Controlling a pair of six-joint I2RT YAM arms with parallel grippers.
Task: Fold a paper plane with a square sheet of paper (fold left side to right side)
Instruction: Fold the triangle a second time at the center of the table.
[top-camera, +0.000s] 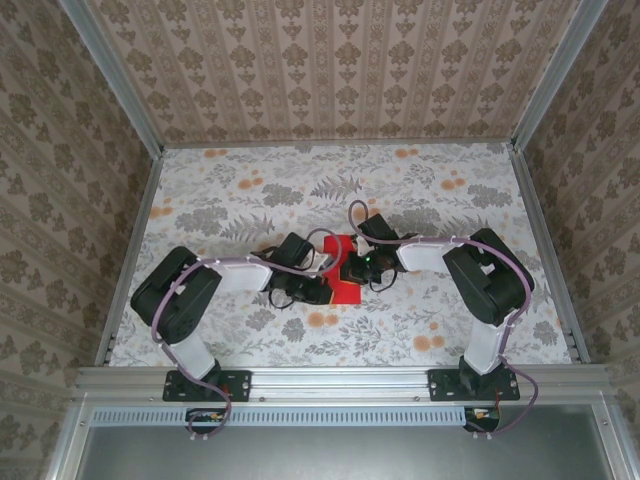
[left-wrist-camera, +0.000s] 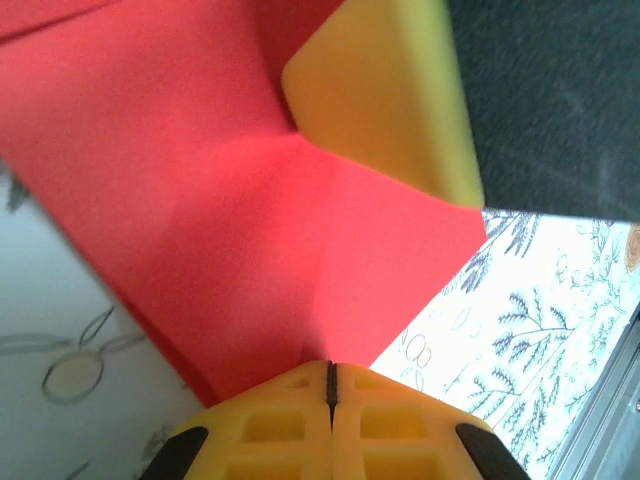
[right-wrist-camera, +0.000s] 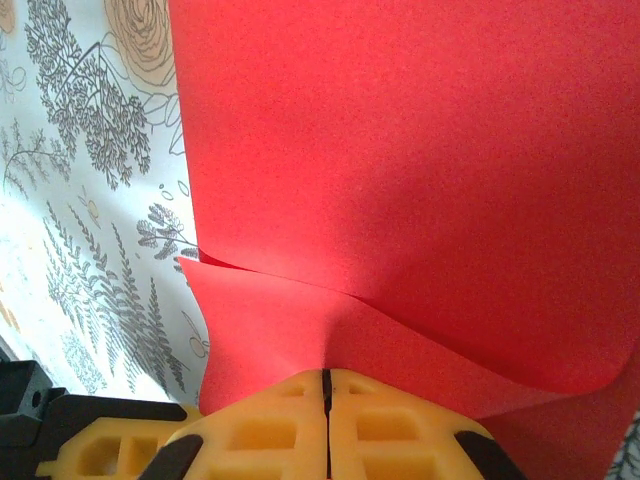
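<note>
Midway through the left-to-right fold: left gripper (left-wrist-camera: 331, 375) and right gripper (right-wrist-camera: 326, 380), both clamped on the red paper (top-camera: 346, 291) at mid table (top-camera: 250, 200), hold it doubled over; next, edges must align before creasing.

Red paper doubled over, mid-table

The square sheet of paper (top-camera: 347, 292) is bright, plain red and unmarked. It sits near the middle of the floral table (top-camera: 250, 200), a little toward that table's near edge. In the right wrist view the sheet (right-wrist-camera: 400, 150) shows as two layers. The upper one bows up in a soft curve over the lower, and their left edges lie almost together but not quite matched. In the left wrist view the sheet (left-wrist-camera: 250, 200) is buckled rather than flat — shallow creases fan across it, and one side stands raised off the table's surface.
</note>
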